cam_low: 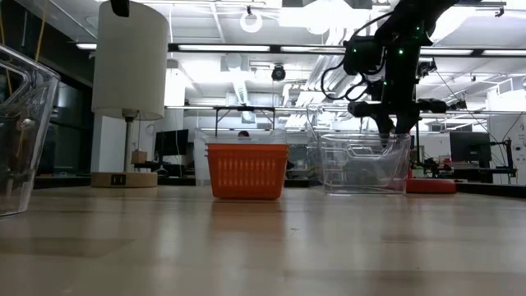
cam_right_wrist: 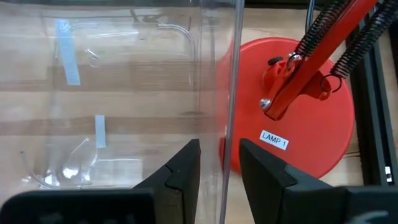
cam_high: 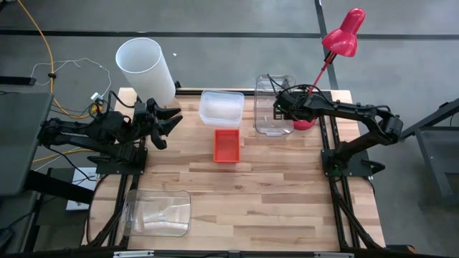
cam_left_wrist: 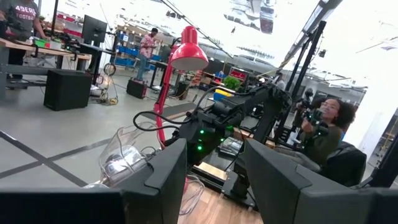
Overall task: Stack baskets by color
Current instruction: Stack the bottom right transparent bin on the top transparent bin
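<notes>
An orange basket (cam_high: pixel 227 145) (cam_low: pixel 246 171) stands on the table's middle. Behind it, toward the far edge, is a shallow clear bin (cam_high: pixel 221 107). Right of that stands a taller clear bin (cam_high: pixel 271 107) (cam_low: pixel 362 164), bottom on the table. My right gripper (cam_high: pixel 280 109) (cam_right_wrist: pixel 219 155) reaches down from the right and is part open around this bin's right wall. A large clear bin (cam_high: pixel 158 213) sits at the near left. My left gripper (cam_high: pixel 168 118) (cam_left_wrist: pixel 214 180) hangs open above the far left of the table, holding nothing. My right gripper straddles the taller clear bin's right wall at its top rim (cam_right_wrist: pixel 227 124), beside the lamp base. One finger (cam_right_wrist: pixel 186 165) is inside the bin and the other outside. The fingers slant down from the table's right side. The bin stands upright on the table.
A red desk lamp stands with its round base (cam_right_wrist: pixel 292 124) (cam_high: pixel 305 123) right against the taller clear bin's outer side. A white cylinder (cam_high: pixel 145 68) stands at the far left corner. People are in the room beyond the table. Bare wood lies between the orange basket and the near edge.
</notes>
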Controlling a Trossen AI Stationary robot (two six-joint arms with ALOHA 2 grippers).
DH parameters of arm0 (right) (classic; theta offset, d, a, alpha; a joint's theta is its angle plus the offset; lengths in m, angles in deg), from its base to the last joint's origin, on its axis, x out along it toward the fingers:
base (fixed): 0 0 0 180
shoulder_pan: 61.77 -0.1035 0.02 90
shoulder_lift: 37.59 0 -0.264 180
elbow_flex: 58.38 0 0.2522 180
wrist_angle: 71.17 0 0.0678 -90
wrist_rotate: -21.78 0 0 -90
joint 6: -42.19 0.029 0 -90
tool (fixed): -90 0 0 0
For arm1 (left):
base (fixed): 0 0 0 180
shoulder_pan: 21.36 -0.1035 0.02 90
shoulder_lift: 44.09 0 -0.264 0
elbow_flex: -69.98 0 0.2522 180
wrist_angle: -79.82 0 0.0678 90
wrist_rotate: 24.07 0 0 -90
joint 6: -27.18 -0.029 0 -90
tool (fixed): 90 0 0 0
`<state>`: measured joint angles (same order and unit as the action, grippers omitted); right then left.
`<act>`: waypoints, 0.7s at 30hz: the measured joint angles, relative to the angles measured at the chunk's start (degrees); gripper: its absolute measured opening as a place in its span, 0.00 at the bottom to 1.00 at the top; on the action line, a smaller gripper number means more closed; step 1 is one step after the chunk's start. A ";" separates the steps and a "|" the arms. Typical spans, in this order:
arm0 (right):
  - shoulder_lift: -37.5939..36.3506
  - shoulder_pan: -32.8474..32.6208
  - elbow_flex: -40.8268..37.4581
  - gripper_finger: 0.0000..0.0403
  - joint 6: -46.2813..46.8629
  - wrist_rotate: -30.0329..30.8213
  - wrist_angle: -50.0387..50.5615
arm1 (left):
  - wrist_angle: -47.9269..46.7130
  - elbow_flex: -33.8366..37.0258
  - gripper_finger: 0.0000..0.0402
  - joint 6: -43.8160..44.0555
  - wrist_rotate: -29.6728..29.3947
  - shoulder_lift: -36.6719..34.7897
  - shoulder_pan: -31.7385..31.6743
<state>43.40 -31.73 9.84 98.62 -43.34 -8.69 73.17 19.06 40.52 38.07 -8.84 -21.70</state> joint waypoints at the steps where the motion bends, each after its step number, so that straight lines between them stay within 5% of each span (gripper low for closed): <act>1: 0.00 0.00 0.00 0.24 -0.06 0.14 0.06 | 0.00 0.00 0.37 0.00 0.00 0.00 -0.01; 10: -0.03 -0.02 0.00 0.03 -0.05 0.13 -0.10 | -0.02 0.00 0.37 0.00 0.00 0.00 0.00; 21: -2.62 0.31 6.04 0.00 -4.62 -0.20 3.86 | -0.04 0.00 0.37 0.00 0.00 0.00 0.00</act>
<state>40.78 -31.42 15.88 94.00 -43.54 -4.84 73.13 19.06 40.52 38.07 -8.84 -21.70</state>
